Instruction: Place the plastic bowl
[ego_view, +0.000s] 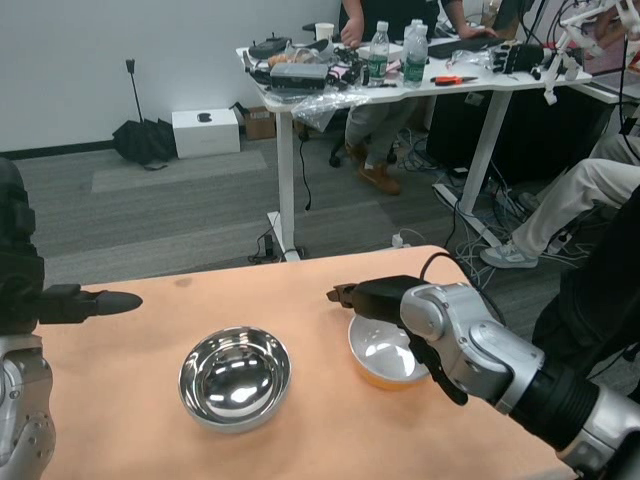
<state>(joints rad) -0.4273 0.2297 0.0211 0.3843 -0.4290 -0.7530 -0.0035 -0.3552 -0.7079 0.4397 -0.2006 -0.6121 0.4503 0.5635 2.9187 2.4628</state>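
Just right hand (375, 298) over plastic bowl (385, 355), contact unclear.

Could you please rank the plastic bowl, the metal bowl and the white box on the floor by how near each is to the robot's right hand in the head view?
1. Plastic bowl, directly under the right hand.
2. Metal bowl, on the table, toward the robot's left.
3. White box, on the floor by the far wall.

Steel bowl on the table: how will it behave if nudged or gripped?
The steel bowl looks rigid and mirror-smooth, so probably slippery for fingers. It sits upright on the orange tabletop with a rounded underside, so a nudge likely slides or rocks it rather than tipping it.
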